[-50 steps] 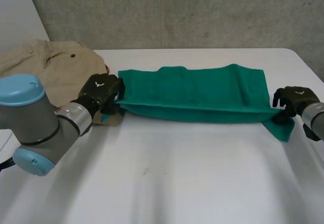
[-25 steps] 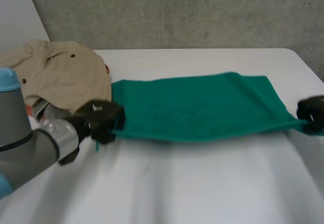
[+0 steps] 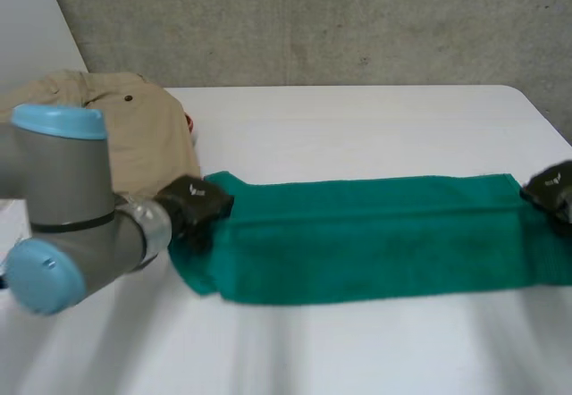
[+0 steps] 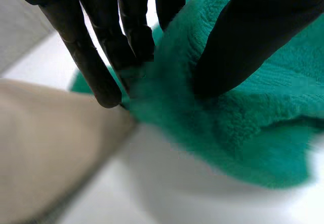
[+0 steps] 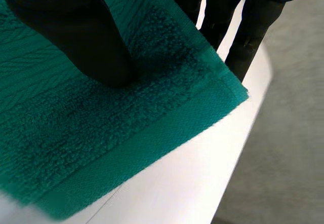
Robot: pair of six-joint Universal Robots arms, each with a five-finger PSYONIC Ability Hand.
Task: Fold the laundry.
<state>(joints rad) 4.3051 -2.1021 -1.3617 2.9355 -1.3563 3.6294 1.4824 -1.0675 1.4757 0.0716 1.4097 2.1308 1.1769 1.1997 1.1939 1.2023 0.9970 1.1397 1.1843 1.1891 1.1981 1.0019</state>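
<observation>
Head view: left hand [image 3: 197, 204] pinched one end of the green towel [image 3: 375, 247]; right hand [image 3: 552, 188] pinched the opposite corner; beige garment [image 3: 143, 136] lay beside the towel's first end.

left hand [image 3: 195, 204] pinching (thumb against fingers), right hand [image 3: 550, 187] likewise

Green towel [image 3: 375, 239]: terry cloth, drawn out into one long band across the white table [image 3: 357, 118], held up between both hands above it (a lengthwise crease runs along its far half). Beige garment [image 3: 152, 140]: buttoned, heaped loosely, just beside the towel's left end.
</observation>
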